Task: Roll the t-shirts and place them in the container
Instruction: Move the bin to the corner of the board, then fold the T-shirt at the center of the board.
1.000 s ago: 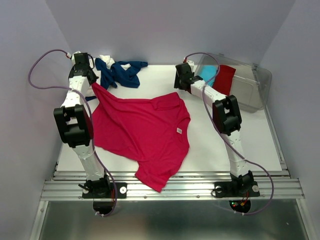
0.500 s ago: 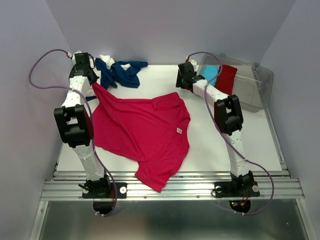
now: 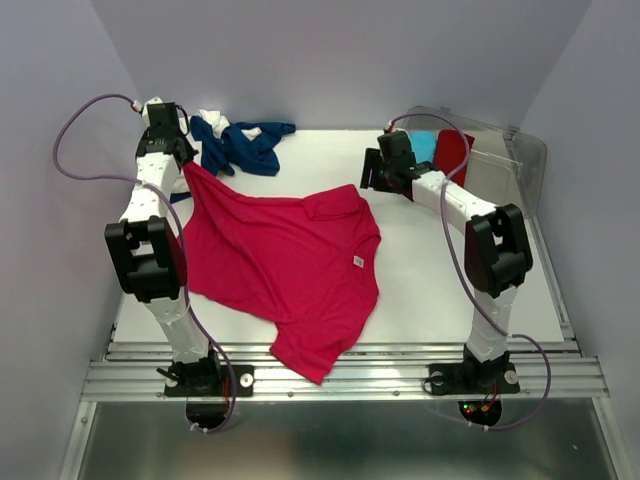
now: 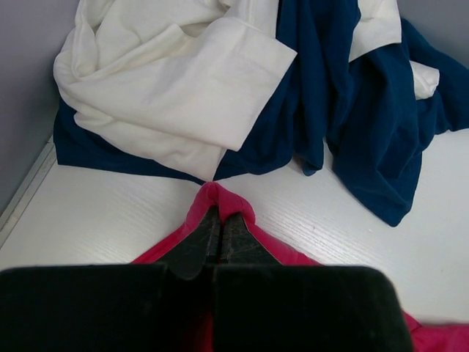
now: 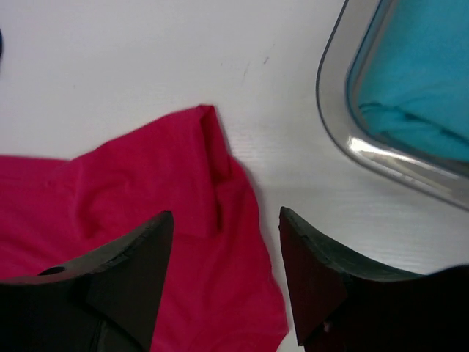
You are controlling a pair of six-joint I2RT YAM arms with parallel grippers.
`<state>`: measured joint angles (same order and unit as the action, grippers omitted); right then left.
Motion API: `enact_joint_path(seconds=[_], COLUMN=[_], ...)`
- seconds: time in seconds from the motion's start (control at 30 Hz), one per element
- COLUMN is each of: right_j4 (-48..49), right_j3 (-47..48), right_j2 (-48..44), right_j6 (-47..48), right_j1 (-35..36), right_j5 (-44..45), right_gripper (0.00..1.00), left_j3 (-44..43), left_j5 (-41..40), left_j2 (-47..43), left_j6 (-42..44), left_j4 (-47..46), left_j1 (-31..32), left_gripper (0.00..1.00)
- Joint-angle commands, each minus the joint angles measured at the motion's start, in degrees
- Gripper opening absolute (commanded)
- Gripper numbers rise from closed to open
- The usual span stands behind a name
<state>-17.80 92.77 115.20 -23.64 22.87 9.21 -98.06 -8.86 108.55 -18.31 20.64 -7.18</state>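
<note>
A bright pink-red t-shirt point(image 3: 285, 260) lies spread across the white table, a small white label near its right side. My left gripper point(image 4: 218, 220) is shut on a corner of this shirt point(image 4: 212, 196) at the far left, next to a heap of navy point(image 4: 366, 110) and cream-white point(image 4: 168, 81) t-shirts point(image 3: 240, 143). My right gripper point(image 5: 226, 220) hangs open above the shirt's far right corner point(image 5: 183, 198), nothing between its fingers. From above, the right gripper point(image 3: 378, 172) sits just past that corner.
A clear plastic bin point(image 3: 500, 165) stands at the back right, holding a light-blue roll point(image 5: 418, 88) and a darker red roll point(image 3: 452, 152). Its rim is close to the right gripper. The table's front edge meets a metal rail point(image 3: 340, 375).
The right arm has swung to the right and its jaws have opened wider. The left gripper and the pink-red shirt have stayed put.
</note>
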Motion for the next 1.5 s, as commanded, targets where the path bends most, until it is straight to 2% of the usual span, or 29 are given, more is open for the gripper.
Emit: enact_joint_path(seconds=[0.0,0.47,0.7,0.9,1.03,1.27,1.47], right_j4=[4.18,2.69,2.68,2.6,2.6,5.14,5.32], right_j3=[-6.11,0.83,1.62,1.27,0.4,-3.39,-3.3], right_j2=[-3.75,7.49,8.55,7.59,6.36,2.32,2.49], right_j6=[-2.29,-2.73,-3.17,-3.61,-3.87,-4.75,-4.75], right_j1=[1.03,2.7,2.7,2.7,3.23,3.76,3.76], right_j5=[-3.67,-8.33,-8.42,-8.16,-7.28,-4.29,-4.38], right_gripper=[0.63,0.47,0.29,0.34,0.45,0.43,0.39], left_j3=[1.29,1.73,1.91,2.0,1.73,1.91,2.08], left_j5=[-0.37,-0.19,-0.45,-0.19,-0.19,-0.28,-0.36], left_j2=[-4.66,-5.28,-5.28,-5.19,-5.19,-5.19,-5.37], left_j6=[0.02,0.29,0.55,0.55,0.64,0.64,0.73], left_j4=[-1.22,-1.22,-1.13,-1.22,-1.22,-1.13,-1.22], left_j1=[0.32,0.5,0.41,0.5,0.5,0.41,0.5], left_gripper=[0.0,0.0,0.0,0.0,0.0,0.0,0.0])
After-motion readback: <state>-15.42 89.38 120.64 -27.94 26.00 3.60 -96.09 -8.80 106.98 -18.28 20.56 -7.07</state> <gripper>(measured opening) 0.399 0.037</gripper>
